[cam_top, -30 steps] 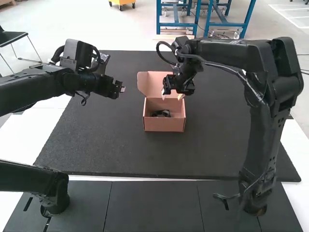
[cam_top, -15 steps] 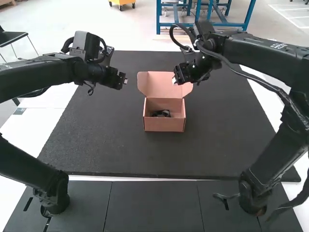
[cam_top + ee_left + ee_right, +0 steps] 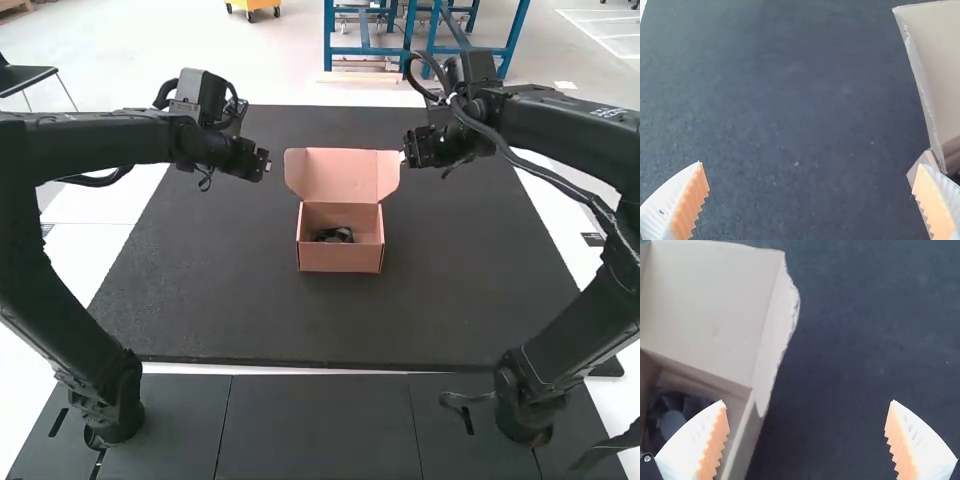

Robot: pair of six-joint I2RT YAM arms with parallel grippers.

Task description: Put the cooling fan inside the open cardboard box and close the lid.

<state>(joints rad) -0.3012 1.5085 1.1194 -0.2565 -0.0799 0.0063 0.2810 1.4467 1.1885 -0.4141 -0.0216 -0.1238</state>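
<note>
Cooling fan (image 3: 335, 236) lies inside the cardboard box (image 3: 340, 256), mid-mat (image 3: 200, 280). Lid (image 3: 338, 176) stands upright at the box's far edge, with its long axis running left–right. Both sets of jaws are spread wide and empty, one at each lid end. The right jaws sit just beside the end flap; the left jaws are slightly farther off. Judgement: the right arm is better placed to tip the lid down.

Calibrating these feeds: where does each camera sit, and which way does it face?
High view: above and behind, facing forward-down at the cardboard box; both arms show.
Left wrist view: on the left arm, facing mat and lid; open left claw shows.
Right wrist view: on the right arm, facing lid and fan; open right claw shows.
All three share the box.
</note>
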